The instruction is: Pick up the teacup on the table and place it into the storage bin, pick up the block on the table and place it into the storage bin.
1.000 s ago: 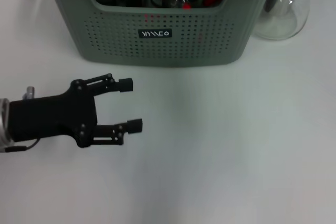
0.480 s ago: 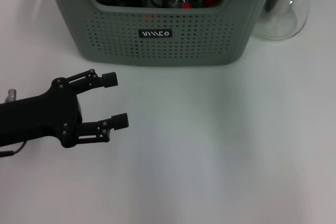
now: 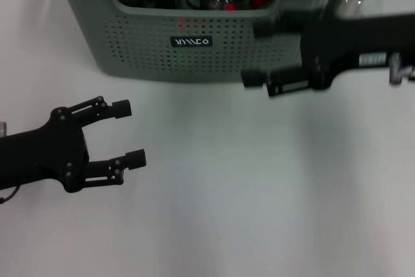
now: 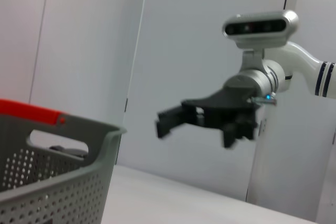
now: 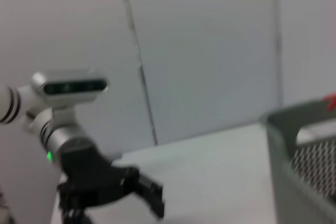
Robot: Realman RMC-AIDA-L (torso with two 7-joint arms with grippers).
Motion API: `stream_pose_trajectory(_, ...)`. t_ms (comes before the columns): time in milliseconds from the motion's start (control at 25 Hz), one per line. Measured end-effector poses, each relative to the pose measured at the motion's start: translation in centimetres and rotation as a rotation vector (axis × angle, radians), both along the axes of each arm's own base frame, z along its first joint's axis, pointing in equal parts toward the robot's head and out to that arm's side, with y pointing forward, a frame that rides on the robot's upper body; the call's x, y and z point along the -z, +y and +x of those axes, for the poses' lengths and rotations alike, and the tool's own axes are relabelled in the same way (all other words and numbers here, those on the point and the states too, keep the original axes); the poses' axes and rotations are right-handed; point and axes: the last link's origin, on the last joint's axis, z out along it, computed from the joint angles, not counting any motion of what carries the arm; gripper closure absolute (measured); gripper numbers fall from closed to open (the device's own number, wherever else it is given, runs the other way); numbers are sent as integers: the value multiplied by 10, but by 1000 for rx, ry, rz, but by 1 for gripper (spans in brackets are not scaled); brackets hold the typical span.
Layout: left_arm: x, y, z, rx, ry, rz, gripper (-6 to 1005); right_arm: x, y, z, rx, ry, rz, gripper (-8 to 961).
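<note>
The grey-green perforated storage bin (image 3: 194,30) is lying crosswise, label forward (cups inside). The left gripper (image 3: 126,133) and right gripper (image 3: 262,53) are both hanging wide, empty.

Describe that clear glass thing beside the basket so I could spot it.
Find the grey-green storage bin at the table's far edge. Just off its right corner stands a glass pot, partly hidden behind the right end effector. Unlike the perforated bin, it is transparent, rounded and dark-lidded.

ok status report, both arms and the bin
Left pincer open, empty, well above the table. Right pincer open, empty, in front of the storage bin. Nothing in the way.
</note>
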Motion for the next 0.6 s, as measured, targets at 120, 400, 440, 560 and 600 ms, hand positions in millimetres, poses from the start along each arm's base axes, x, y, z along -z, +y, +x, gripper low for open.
stream_pose_trajectory(120,4,0,-2,-10,24,-17,122,17,-3,17,22,-23,-60,7)
stream_pose_trajectory(400,23,9,-7,-59,94,-57,127,50,0,41,79,-179,-131,7)
stream_pose_trajectory(440,26,10,-8,-68,102,-61,127,54,1,44,89,-199,-138,7)
stream_pose_trajectory(560,32,12,-10,-84,121,-74,127,64,2,48,99,-233,-150,7)
stream_pose_trajectory(600,34,13,-10,-85,126,-81,127,66,3,49,100,-245,-149,7)
